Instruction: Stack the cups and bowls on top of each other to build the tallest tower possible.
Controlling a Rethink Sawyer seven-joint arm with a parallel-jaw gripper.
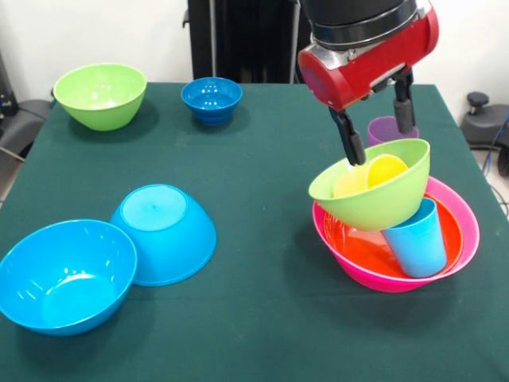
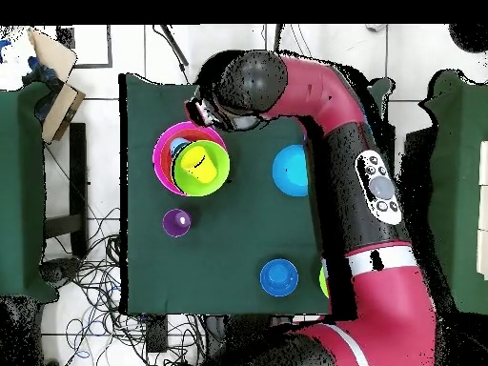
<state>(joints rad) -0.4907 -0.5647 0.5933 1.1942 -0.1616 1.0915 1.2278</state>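
Note:
The tower's base is the large pink bowl (image 1: 457, 208) at the right, with the orange bowl (image 1: 362, 243) nested in it. A light blue cup (image 1: 417, 239) leans mouth-up in the orange bowl. A lime green bowl (image 1: 374, 195) leans tilted on that cup and holds the yellow cup (image 1: 386, 169). My gripper (image 1: 382, 144) is just above it, fingers spread, one fingertip (image 1: 355, 153) at the green bowl's far rim. The purple cup (image 1: 386, 127) stands behind the tower. In the overhead view the tower (image 2: 164, 152) is at the upper left, with the purple cup (image 2: 176, 222) below it.
A second lime green bowl (image 1: 99, 95) and the small dark-blue footed bowl (image 1: 211, 99) stand at the far left. Two bright blue bowls sit at the near left, one upturned (image 1: 163, 232), one upright (image 1: 64, 274). The arm (image 2: 353, 162) covers the table's right side in the overhead view.

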